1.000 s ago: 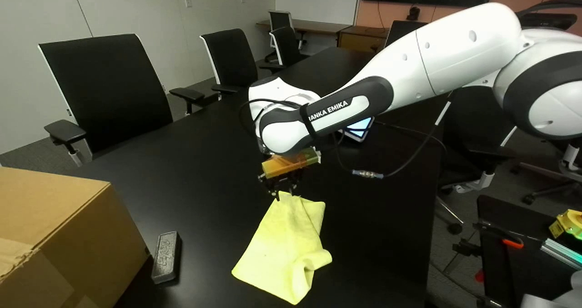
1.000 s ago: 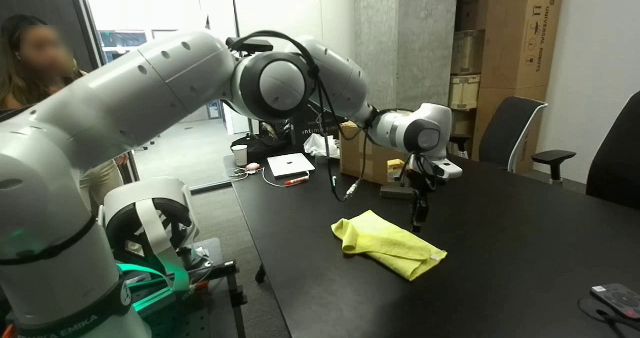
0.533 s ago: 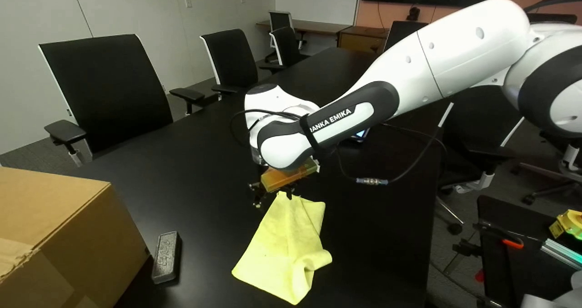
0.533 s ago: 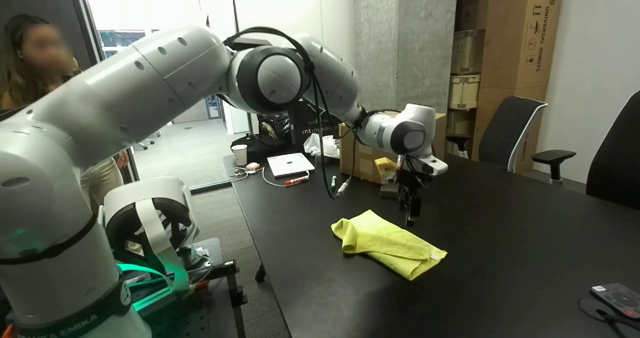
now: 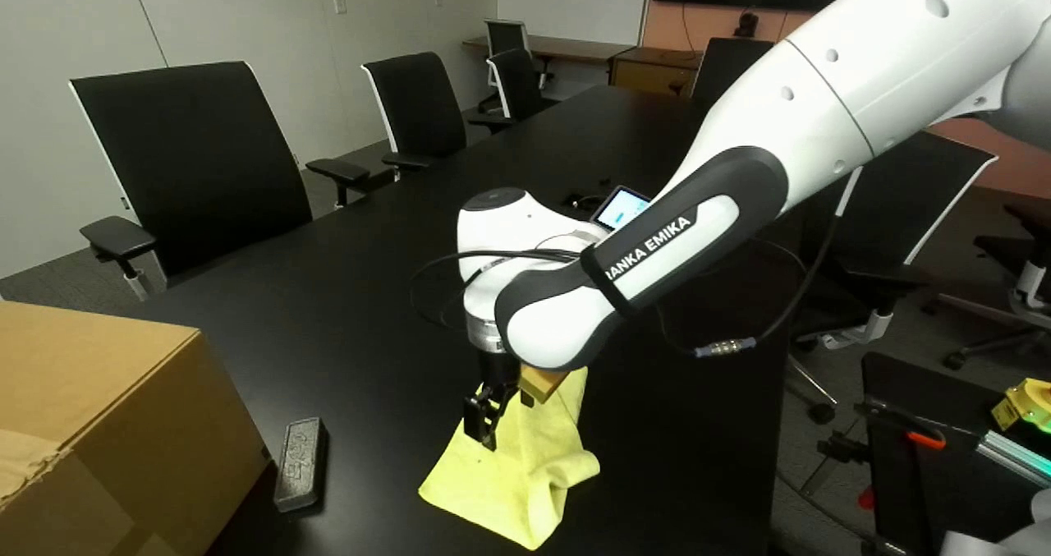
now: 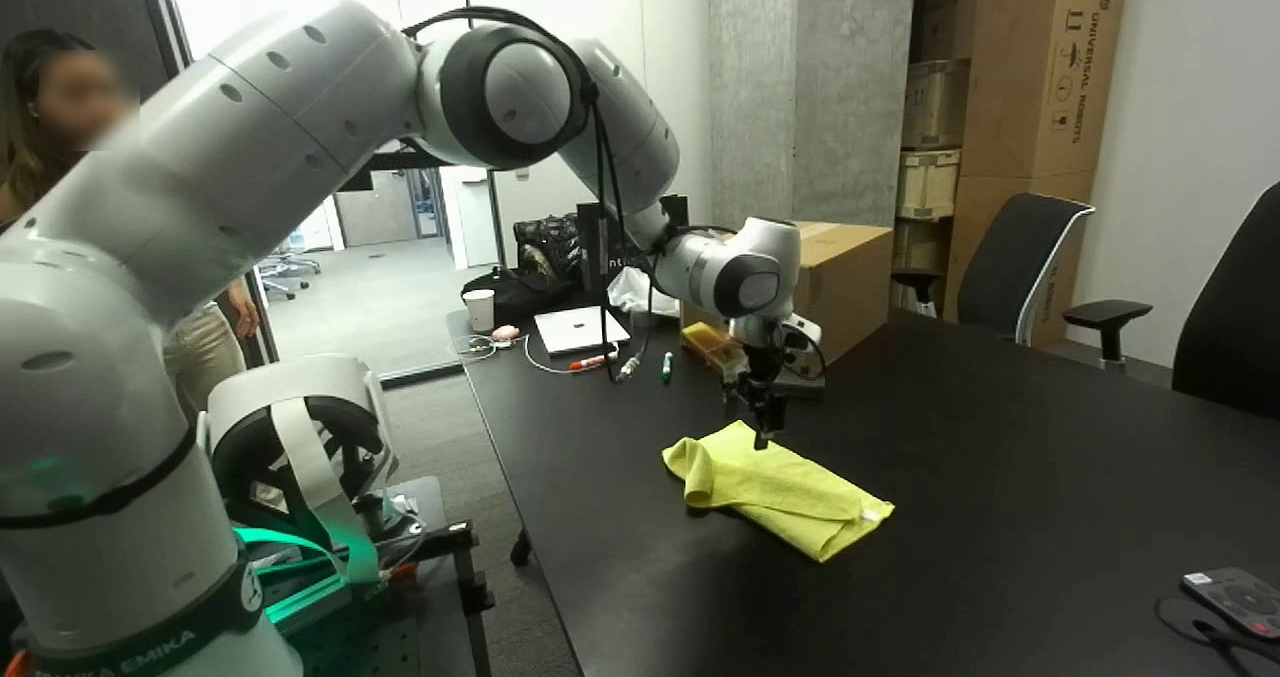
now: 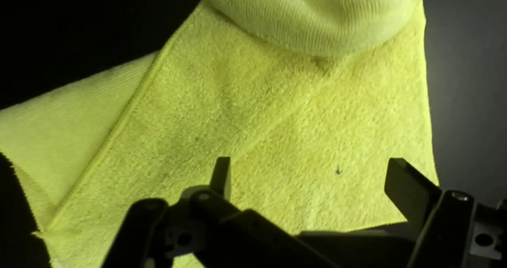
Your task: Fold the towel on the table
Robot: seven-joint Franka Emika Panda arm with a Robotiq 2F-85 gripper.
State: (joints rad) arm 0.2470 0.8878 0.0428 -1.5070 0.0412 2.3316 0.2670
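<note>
- Black table (image 6: 1000,517) carries the yellow towel (image 6: 790,487).
- Towel lies beneath the claw (image 7: 310,162) (contact unclear), one end curled over.
- Claw unclenched, spread wide.

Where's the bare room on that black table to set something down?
In an exterior view, bare table lies between the yellow towel, the gray remote and the office chairs. It's crowded at the far end: laptop, paper cup, cardboard box. The open gripper hangs over the towel.
</note>
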